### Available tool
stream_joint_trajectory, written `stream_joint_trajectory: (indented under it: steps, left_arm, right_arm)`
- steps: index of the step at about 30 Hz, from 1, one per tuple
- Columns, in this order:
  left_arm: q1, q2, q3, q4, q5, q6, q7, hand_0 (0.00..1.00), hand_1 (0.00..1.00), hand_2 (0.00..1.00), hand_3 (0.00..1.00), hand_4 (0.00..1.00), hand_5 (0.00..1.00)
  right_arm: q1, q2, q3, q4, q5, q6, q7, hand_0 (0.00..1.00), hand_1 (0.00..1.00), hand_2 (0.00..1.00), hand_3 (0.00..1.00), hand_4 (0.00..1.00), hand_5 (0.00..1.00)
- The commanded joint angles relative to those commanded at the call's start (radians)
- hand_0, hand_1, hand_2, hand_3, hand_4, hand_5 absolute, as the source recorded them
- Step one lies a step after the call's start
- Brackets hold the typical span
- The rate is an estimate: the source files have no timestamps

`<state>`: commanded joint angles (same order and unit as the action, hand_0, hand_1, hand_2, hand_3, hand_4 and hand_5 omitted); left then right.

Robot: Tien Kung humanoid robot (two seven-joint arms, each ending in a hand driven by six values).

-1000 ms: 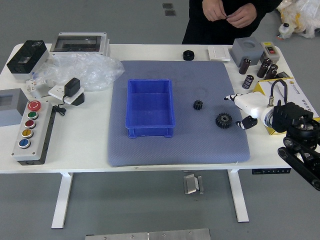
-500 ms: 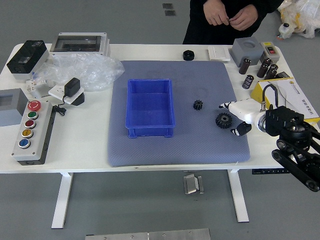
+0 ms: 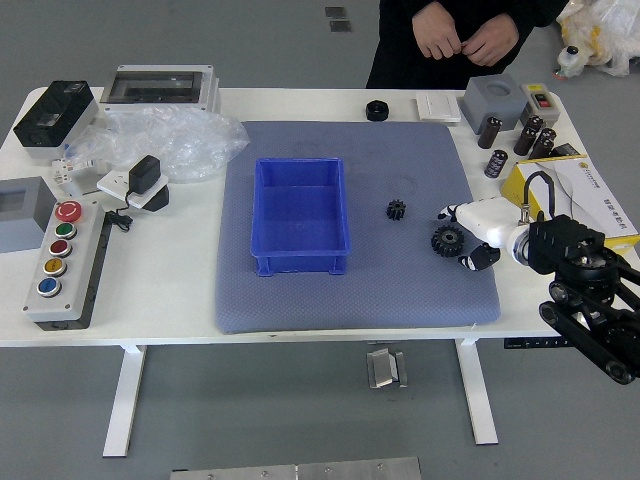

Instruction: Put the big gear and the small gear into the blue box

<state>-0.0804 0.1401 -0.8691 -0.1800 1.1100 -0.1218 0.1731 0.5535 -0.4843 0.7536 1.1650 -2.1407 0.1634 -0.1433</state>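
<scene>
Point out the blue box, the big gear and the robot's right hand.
Blue box [image 3: 257, 225]: head view, left wall.
Big gear [image 3: 447, 241]: head view, middle of its face.
Right hand [image 3: 485, 221]: head view, back of the hand.

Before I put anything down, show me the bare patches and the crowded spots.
Bare: the mat on the blue box's near side, and the tabletop between button box and mat. Crowded: the mat's right side, with the robot hand close to the big gear, and the far right corner, with dark cylinders.
</scene>
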Motion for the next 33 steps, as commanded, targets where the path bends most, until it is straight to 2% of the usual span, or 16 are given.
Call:
stream_joint_trajectory:
  steps: [11,18,23,24,29,30,33]
  left_arm:
    - [-0.001,0.001,0.002,0.0,-0.003,0.001,-0.001,0.854,0.822,0.806,0.828,0.675,0.308]
    - [0.0,0.001,0.003,0.0,-0.005,0.001,-0.001,0.854,0.822,0.805,0.828,0.674,0.308]
    - [0.0,0.001,0.003,0.0,-0.005,0.001,-0.001,0.854,0.822,0.805,0.828,0.674,0.308]
    - [0.0,0.001,0.003,0.0,-0.005,0.001,-0.001,0.854,0.822,0.805,0.828,0.674,0.308]
    - [0.0,0.001,0.002,0.0,-0.005,0.001,-0.001,0.854,0.822,0.805,0.828,0.674,0.308]
    - [0.0,0.001,0.002,0.0,-0.005,0.001,-0.001,0.854,0.823,0.805,0.828,0.674,0.307]
    - [0.0,0.001,0.002,0.0,-0.005,0.001,-0.001,0.854,0.823,0.805,0.828,0.674,0.307]
  right_arm:
    - [0.016,0.011,-0.022,-0.021,0.001,0.006,-0.005,0.655,0.596,0.634,0.676,0.775,0.089]
    - [0.024,0.027,-0.036,-0.036,0.0,0.02,-0.012,0.65,0.589,0.661,0.712,0.771,0.111]
    - [0.026,0.039,-0.041,-0.048,-0.002,0.01,-0.014,0.65,0.589,0.661,0.712,0.771,0.111]
    - [0.027,0.041,-0.042,-0.051,-0.001,0.003,-0.015,0.621,0.549,0.612,0.648,0.763,0.122]
    - [0.03,0.046,-0.041,-0.061,0.002,-0.025,-0.018,0.621,0.549,0.612,0.648,0.763,0.122]
    - [0.03,0.047,-0.04,-0.063,0.003,-0.031,-0.018,0.572,0.478,0.527,0.603,0.723,0.173]
    - [0.033,0.047,-0.035,-0.067,0.007,-0.044,-0.019,0.572,0.478,0.527,0.603,0.723,0.173]
